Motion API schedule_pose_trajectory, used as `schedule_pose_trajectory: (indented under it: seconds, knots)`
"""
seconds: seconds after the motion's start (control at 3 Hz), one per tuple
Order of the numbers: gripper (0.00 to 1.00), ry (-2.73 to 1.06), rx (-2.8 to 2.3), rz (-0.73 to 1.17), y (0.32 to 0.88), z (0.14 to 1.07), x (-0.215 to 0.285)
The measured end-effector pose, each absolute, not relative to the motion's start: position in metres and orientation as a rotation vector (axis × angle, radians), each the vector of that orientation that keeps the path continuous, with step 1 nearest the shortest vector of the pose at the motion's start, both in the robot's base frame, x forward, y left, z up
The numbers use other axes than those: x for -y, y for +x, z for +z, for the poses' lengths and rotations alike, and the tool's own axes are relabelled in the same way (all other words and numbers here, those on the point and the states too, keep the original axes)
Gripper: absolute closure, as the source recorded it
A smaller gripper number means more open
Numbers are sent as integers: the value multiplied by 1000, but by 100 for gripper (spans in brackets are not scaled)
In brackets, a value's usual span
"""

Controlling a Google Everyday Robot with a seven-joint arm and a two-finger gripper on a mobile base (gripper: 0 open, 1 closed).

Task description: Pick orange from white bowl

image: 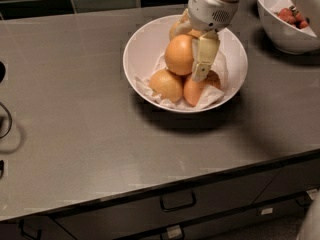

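Four oranges (166, 85) in paper-lined white bowl (140, 49), hand (192, 60) open beside largest orange (179, 54), strawberry bowl (280, 34) nearby

A grey, dull-sheened counter (75, 134) is seen filling most of the frame, from a dark tiled wall at the top to a front edge at the lower right, under which drawers (177, 201) with dark handles are fitted. The white bowl (135, 44) is set directly on it in the upper middle, a dark shadow thrown beneath it. A second white bowl (280, 34) is placed at the upper right, cut by the frame edge and well apart from the first. At the far left edge a thin dark loop (6, 126), possibly a cable, is laid on the surface. The hand (197, 59) is lowered into the white bowl from the top.
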State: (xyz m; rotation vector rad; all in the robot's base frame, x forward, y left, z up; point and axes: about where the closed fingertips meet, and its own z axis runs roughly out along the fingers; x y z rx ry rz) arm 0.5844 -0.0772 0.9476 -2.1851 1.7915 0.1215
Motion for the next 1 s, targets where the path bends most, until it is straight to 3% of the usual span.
schedule_pose_trajectory:
  seconds: [0.33, 1.0]
  knots:
    - [24, -2187, -1791, 128, 584, 946, 76]
    - [25, -2194, -1793, 153, 583, 941, 73]
